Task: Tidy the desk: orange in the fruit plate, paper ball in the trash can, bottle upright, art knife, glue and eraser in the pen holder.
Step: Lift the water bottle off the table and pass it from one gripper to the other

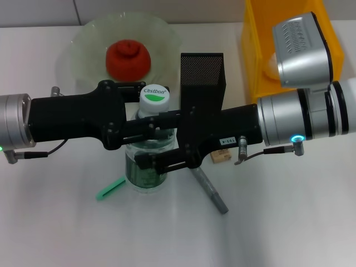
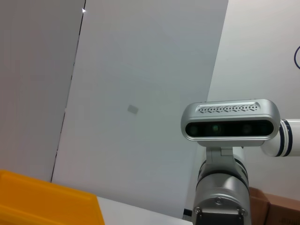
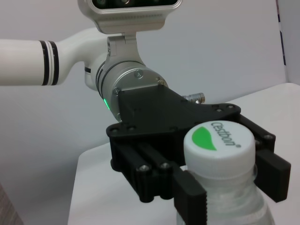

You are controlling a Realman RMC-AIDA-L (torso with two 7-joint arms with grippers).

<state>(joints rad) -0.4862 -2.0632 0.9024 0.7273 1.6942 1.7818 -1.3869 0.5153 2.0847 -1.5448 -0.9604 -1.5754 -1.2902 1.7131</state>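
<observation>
Red-orange orange (image 1: 128,59), pale green fruit plate (image 1: 78,44), yellow trash can (image 1: 253,50).

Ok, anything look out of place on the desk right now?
Nothing spilled or damaged. The bottle stands upright, the left gripper closing on its neck, the right gripper lower at its body. Loose on the desk, outside the pen holder: the eraser, the art knife and the glue.

White desk (image 1: 289,222) surface, matte. Green stick-shaped object (image 1: 110,188) lies flat toward the near left side. Grey pen-like tool (image 1: 211,189) lies diagonally near centre. The two are well apart. Pale wall (image 2: 140,93) behind.
</observation>
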